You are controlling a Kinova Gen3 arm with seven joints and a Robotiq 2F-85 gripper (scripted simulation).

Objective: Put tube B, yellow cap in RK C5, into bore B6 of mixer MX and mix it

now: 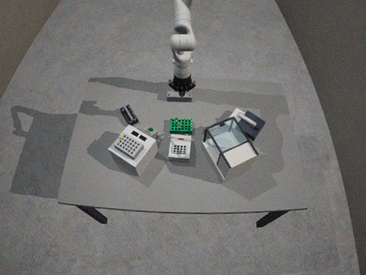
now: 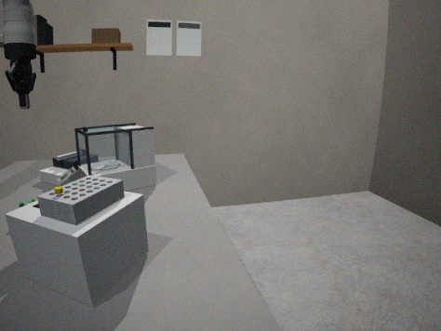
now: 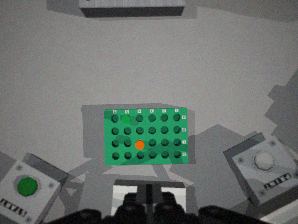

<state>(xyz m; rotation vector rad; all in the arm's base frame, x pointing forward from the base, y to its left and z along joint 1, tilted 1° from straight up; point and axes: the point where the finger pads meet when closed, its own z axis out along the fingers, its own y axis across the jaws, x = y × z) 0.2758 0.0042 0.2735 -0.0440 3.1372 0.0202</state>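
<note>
Grey bench (image 1: 108, 185) carries our stations, under a beige wall with a wooden shelf (image 2: 84, 46). We hang high above the green tube rack (image 3: 109, 150), our gripper (image 2: 23, 99) pinched fully narrow and holding nothing. Tube B's yellow cap (image 2: 59, 190) shows in a corner bore of the mixer's grey block (image 2: 88, 205). An orange-capped tube (image 3: 140, 145) and a green-capped tube (image 3: 126, 119) remain in the rack.

White arm upright, wrist straight down, pincer (image 2: 23, 99) fully closed and empty, high above the bench.
</note>
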